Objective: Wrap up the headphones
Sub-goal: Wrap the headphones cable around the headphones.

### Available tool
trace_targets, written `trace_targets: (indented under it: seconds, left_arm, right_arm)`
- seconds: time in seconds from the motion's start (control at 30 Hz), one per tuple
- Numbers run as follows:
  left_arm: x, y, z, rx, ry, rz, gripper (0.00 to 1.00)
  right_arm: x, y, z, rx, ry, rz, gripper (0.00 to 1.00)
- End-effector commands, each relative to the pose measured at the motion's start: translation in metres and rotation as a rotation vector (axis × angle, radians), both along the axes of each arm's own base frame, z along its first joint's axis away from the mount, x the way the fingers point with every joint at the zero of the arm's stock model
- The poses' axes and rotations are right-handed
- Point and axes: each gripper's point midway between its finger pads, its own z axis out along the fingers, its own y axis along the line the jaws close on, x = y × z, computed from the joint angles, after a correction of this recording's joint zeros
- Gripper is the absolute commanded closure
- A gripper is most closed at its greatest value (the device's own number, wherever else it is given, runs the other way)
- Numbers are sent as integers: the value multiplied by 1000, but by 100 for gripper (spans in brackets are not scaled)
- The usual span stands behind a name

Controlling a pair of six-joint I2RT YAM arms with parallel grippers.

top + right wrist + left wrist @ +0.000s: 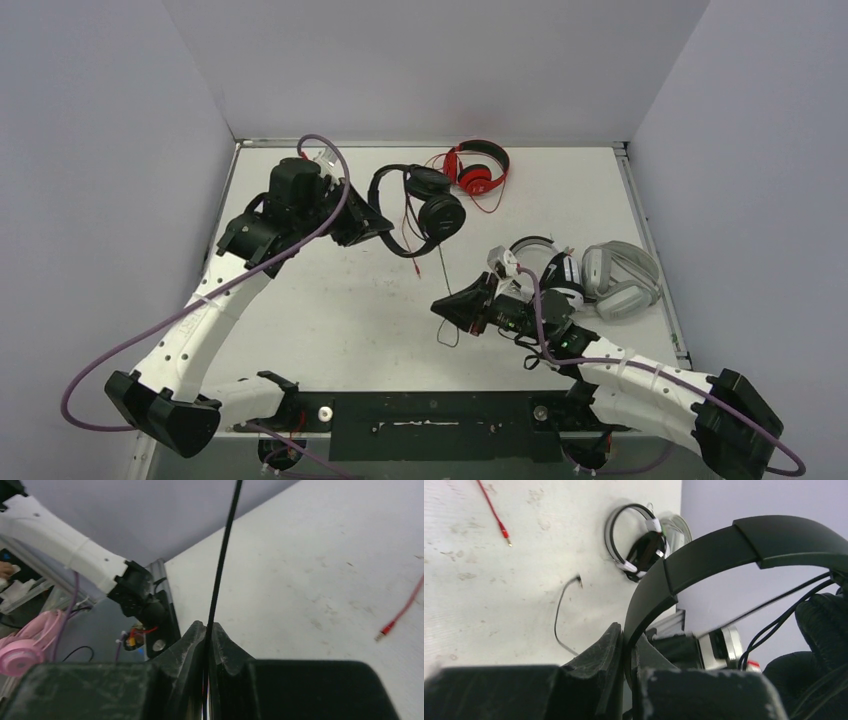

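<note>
Fingers (pixel 599 665) pinching black headband (pixel 724 545), table (pixel 499 605) behind

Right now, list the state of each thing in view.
Left end effector: shut on headband of black headphones.
Right end effector: shut on black cable, pulled straight.
Red headphones: lying flat, cable loose.
White-and-black headphones: lying, not held.
Grey headphones: lying, not held.

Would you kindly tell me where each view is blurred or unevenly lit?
Top view: evenly lit, sharp, soft shadows only. Left wrist: the left gripper is a dark near blur, the black headphones it clamps sharper. Right wrist: the right gripper blurs likewise, its pinched cable crisp.
</note>
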Motion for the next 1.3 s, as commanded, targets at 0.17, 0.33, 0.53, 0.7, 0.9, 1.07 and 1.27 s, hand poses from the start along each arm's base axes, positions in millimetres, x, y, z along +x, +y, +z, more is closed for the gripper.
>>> trace_targets:
  seconds: [0.17, 0.33, 0.53, 0.7, 0.9, 1.07, 1.27]
  left_arm:
    - [24, 53, 14, 79, -146, 312, 100]
    - [31, 96, -10, 259, -175, 472, 100]
    - [32, 129, -31, 425, -182, 567, 100]
    - [32, 145, -47, 529, -177, 604, 100]
    - [34, 158, -67, 649, -174, 601, 100]
    - [37, 162, -82, 715, -164, 588, 100]
    - [40, 148, -98, 732, -167, 528, 100]
  right_arm:
    - [-60, 38, 84, 279, -85, 258, 90]
    - [-51, 50, 102, 305, -52, 235, 92]
    - [-45, 61, 120, 319, -48, 235, 92]
    - [-36, 68, 130, 318, -41, 210, 92]
    - [-22, 86, 135, 240, -21, 196, 88]
    - [-11, 102, 132, 213, 35, 197, 91]
    - [4, 112, 135, 221, 74, 213, 91]
